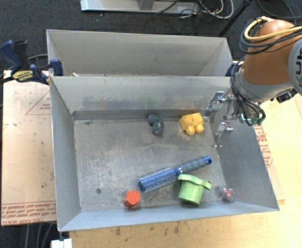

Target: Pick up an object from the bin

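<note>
I read the grey bin point(114, 154) from above. My end effector point(218, 122) hangs released and empty at its right wall, just beside a yellow lumpy toy point(191, 123). Blue brush point(163, 177), green cup point(191, 190) and orange block point(132, 199) lie along the front.

At the bin's point(140, 94) three o'clock, the gripper point(217, 119) hovered, fingers point(220, 132) spread, beside a yellow toy point(191, 124).

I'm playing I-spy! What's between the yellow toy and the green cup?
The blue brush: its handle crosses between the yellow toy and green cup, in the camera view.
</note>
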Motion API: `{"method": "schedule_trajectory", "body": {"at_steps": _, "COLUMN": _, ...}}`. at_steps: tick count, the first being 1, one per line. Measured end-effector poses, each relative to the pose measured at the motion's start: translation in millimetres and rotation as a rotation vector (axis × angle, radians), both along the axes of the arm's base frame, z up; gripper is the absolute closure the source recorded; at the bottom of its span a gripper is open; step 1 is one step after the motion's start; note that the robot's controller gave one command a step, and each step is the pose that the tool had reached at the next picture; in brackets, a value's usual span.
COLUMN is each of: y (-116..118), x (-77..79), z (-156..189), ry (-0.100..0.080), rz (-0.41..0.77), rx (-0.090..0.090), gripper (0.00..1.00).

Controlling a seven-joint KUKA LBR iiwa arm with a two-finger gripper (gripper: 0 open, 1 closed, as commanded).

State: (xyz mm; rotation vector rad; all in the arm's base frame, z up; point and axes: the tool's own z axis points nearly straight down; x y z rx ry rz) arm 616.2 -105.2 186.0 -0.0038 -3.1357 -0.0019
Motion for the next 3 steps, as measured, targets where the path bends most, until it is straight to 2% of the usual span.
{"method": "schedule_trajectory", "body": {"at_steps": 1, "y": 8.3, "x": -39.8, "z": -114.1, "ry": -0.013, "rz": 0.086, "rx": -0.001, "gripper": 0.0}}
{"method": "schedule_trajectory", "body": {"at_steps": 2, "y": 8.2, "x": -38.0, "z": -110.5, "ry": -0.017, "rz": 0.089, "rx": -0.002, "gripper": 1.0}}
{"method": "schedule_trajectory", "body": {"at_steps": 3, "y": 19.7, "x": -34.9, "z": 55.4, "ry": -0.017, "rz": 0.227, "rx": -0.003, "gripper": 1.0}}
